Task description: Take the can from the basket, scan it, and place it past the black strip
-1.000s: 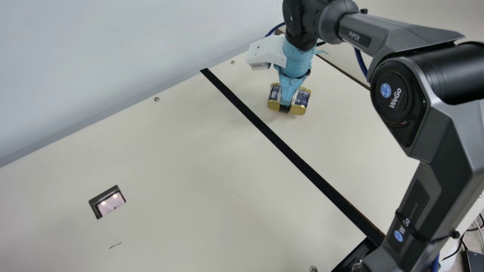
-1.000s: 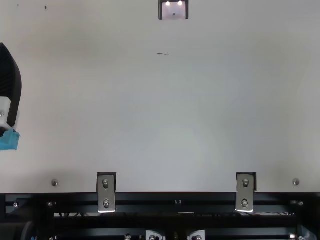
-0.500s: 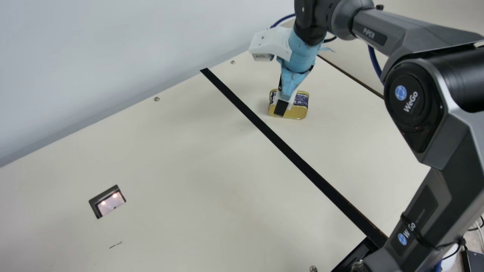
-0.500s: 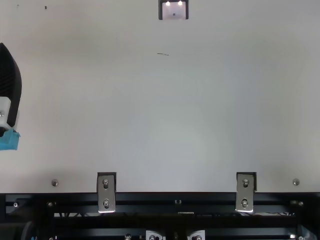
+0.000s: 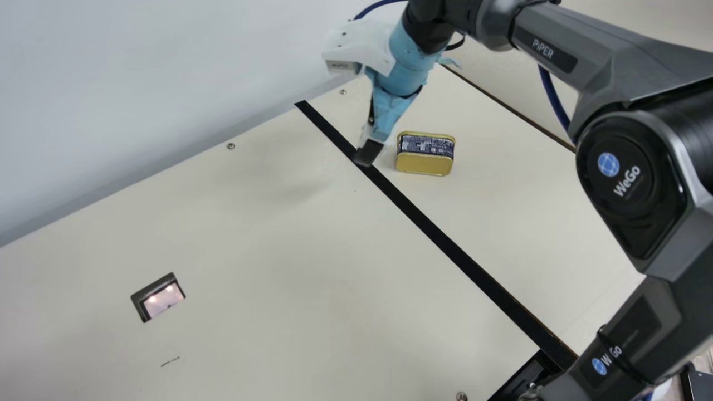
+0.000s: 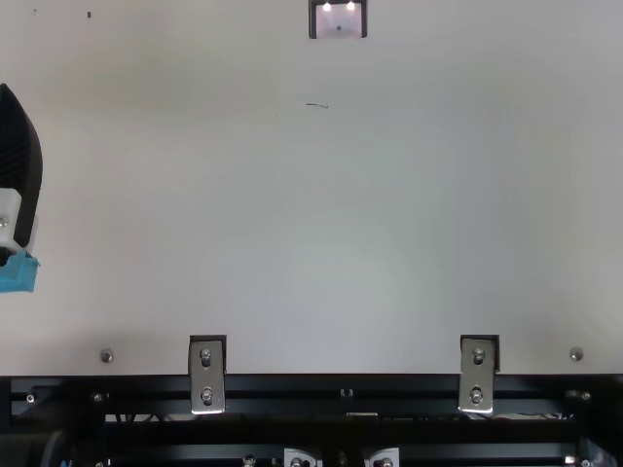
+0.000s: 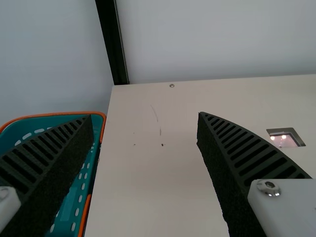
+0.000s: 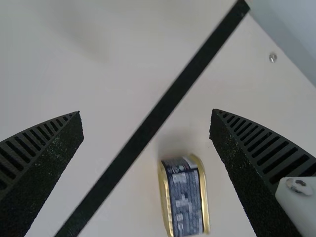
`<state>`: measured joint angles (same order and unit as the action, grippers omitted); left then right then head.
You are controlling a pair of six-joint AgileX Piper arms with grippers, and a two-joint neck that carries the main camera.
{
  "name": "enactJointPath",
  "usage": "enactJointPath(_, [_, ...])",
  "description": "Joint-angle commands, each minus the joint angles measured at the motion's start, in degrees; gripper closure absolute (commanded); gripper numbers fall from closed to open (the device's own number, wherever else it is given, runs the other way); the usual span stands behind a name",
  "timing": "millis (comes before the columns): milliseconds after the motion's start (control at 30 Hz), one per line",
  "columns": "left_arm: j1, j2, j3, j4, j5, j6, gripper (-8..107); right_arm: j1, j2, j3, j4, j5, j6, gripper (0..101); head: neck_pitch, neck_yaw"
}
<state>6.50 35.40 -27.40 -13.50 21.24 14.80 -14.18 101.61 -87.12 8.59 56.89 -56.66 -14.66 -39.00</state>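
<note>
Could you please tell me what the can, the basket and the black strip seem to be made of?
The can looks like metal, judging by its smooth gold surface and raised rim. The basket seems moulded plastic, satin, given its slotted teal wall and orange rim. The black strip looks flat and matt; it could be tape or paint.

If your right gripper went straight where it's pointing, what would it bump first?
Probably the table, around the black strip. My right gripper points down there, but I can't tell if it would touch the strip itself.
</note>
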Motion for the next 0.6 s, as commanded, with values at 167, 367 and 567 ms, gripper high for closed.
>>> enactJointPath(167, [0.0, 0.0, 0.0, 0.0, 0.0, 0.0, 9, 7.4, -1.2, 0.9, 4.0, -1.6, 0.3, 0, -1.4, 8.8])
enactJointPath(367, [0.0, 0.0, 0.0, 0.0, 0.0, 0.0, 9, 13.3, -1.7, 1.4, 7.2, -4.2, 0.9, 0, -3.0, 17.2])
enactJointPath(567, [0.0, 0.0, 0.0, 0.0, 0.0, 0.0, 9, 18.4, -1.8, 1.4, 10.7, -6.8, 1.0, 0, -4.8, 26.2])
